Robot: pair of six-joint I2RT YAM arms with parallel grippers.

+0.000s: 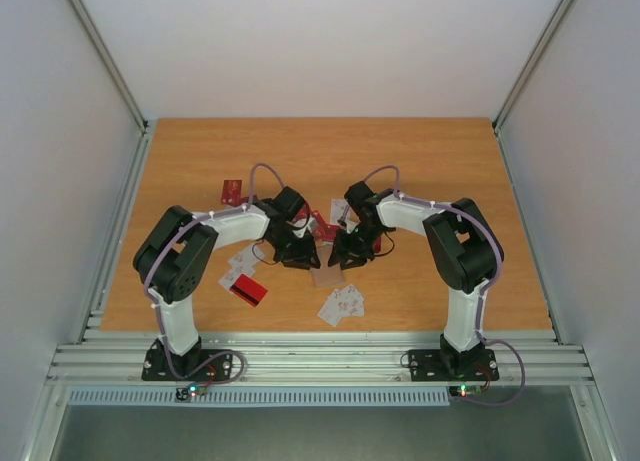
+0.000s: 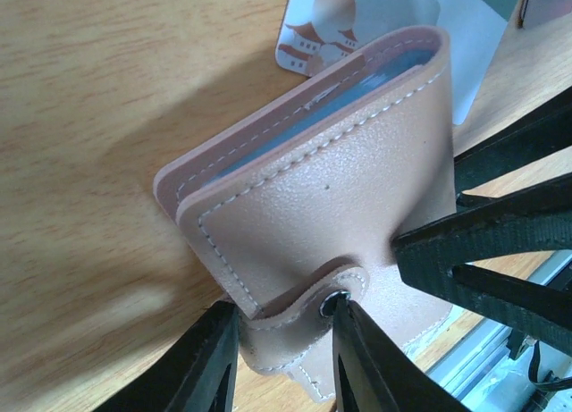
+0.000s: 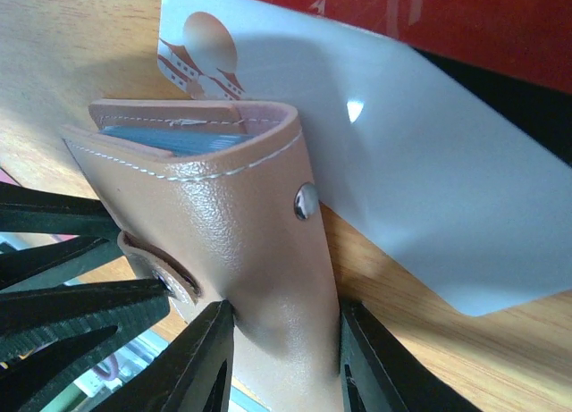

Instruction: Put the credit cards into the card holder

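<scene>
Evidently, the left gripper [image 2: 284, 321] and right gripper [image 3: 286, 315] are both pinching the card holder [image 2: 331, 189] over the table's [image 1: 440, 161] middle, probably steadying it for spreading its pockets to take the credit cards [image 1: 342, 303].

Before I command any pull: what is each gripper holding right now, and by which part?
Both hold the card holder. The left gripper pinches its end at the snap strap. The right gripper clamps across the outer cover, below the snap stud.
</scene>
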